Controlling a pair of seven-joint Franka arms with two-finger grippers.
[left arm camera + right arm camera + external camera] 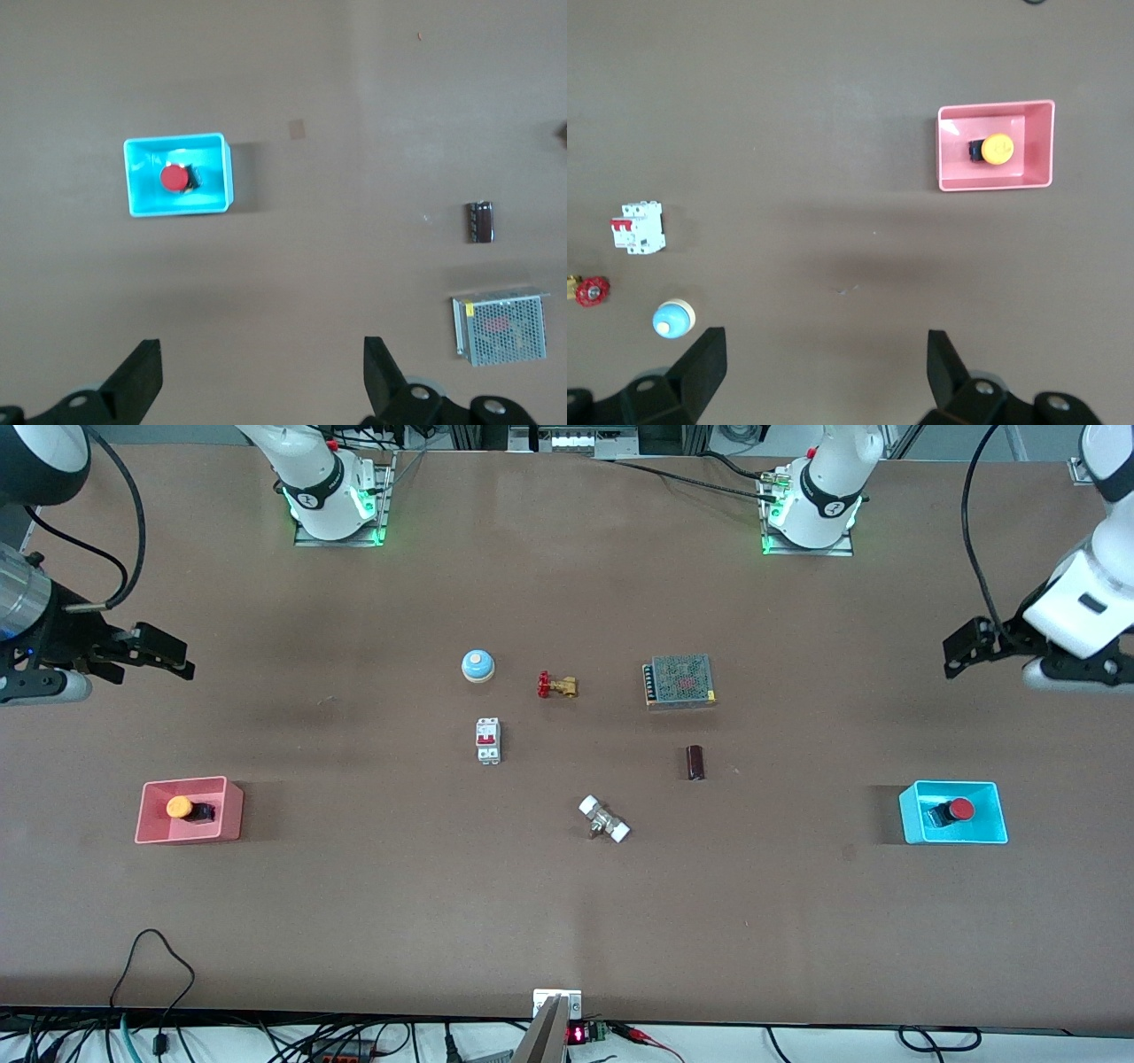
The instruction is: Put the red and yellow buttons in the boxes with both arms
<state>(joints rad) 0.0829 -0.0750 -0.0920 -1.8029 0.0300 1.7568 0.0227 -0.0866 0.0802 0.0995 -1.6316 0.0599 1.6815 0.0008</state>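
The orange-yellow button [180, 808] lies in the pink-red tray [232, 815] toward the right arm's end of the table. The red button [961, 810] lies in the cyan-blue tray [997, 819] toward the left arm's end. My right gripper [155, 666] hangs open and empty in the air over bare table near the pink tray. My left gripper [961, 657] hangs open and empty over bare table near the cyan tray. The left wrist view shows its open gripper [261, 350], the cyan tray [140, 168] and the red button [174, 178]. The right wrist view shows its open gripper [826, 341], the pink tray [1036, 133] and the yellow button [998, 149].
In the middle of the table are a blue-domed bell [477, 665], a brass valve with a red handle [557, 685], a white circuit breaker [488, 740], a mesh-covered power supply [679, 681], a dark cylinder [695, 763] and a white-ended fitting [604, 819].
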